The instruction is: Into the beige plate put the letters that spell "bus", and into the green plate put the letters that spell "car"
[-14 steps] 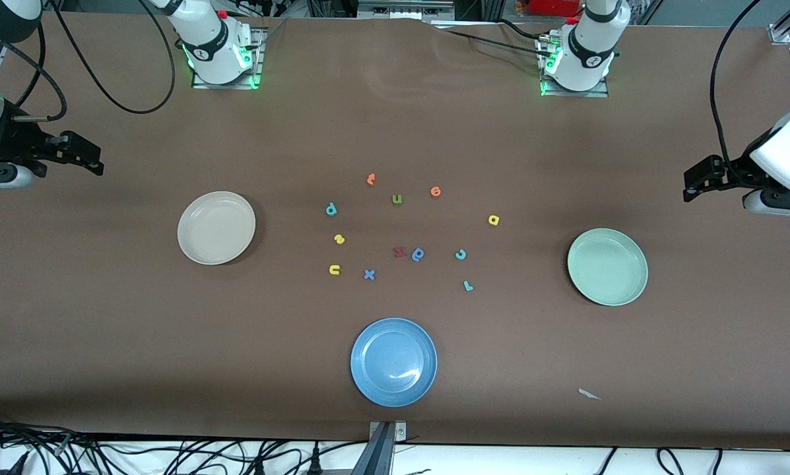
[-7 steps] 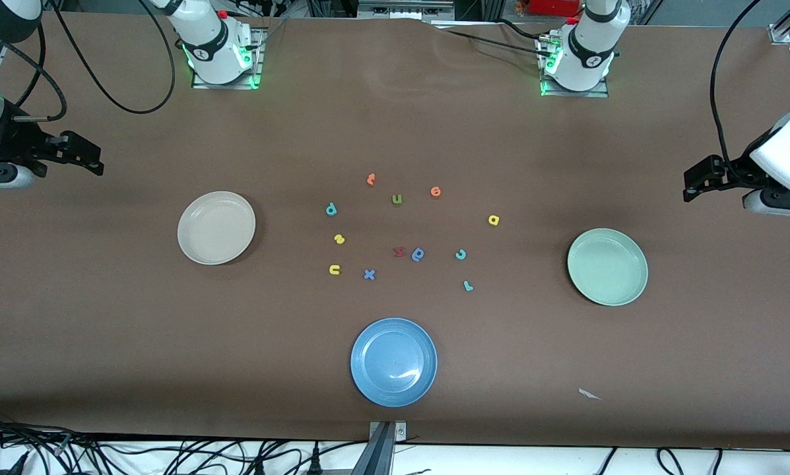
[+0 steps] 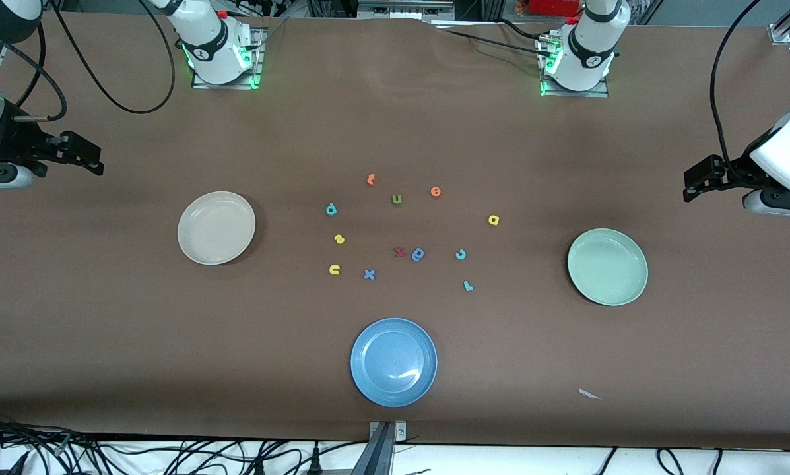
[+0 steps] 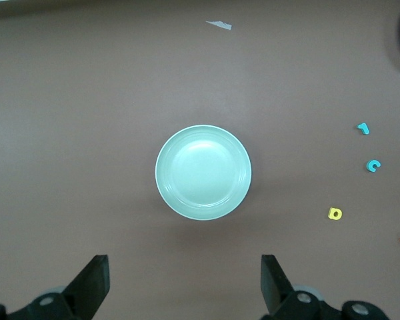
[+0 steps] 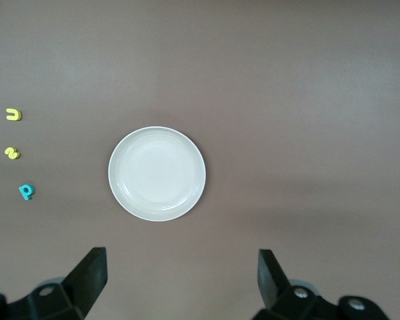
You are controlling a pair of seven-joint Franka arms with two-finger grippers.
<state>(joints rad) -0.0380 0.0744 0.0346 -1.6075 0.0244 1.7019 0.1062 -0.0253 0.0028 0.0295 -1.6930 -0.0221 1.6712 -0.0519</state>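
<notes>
The empty beige plate [image 3: 216,227] [image 5: 157,173] lies toward the right arm's end, the empty green plate [image 3: 607,266] [image 4: 203,172] toward the left arm's end. Between them on the table lie the teal "b" [image 3: 330,210], yellow "s" [image 3: 339,239], yellow "u" [image 3: 334,269], teal "c" [image 3: 460,254], yellow "a" [image 3: 493,220] and teal "r" [image 3: 468,285]. My right gripper [image 3: 93,162] [image 5: 181,287] hangs open and empty over the table's end beside the beige plate. My left gripper [image 3: 690,187] [image 4: 185,293] hangs open and empty beside the green plate.
A blue plate [image 3: 393,362] sits nearest the front camera. Among the letters lie two orange ones [image 3: 435,191], an olive "u" [image 3: 396,199], a red letter [image 3: 399,251], a darker blue one [image 3: 418,254] and a blue "x" [image 3: 369,274]. A white scrap [image 3: 589,394] lies near the front edge.
</notes>
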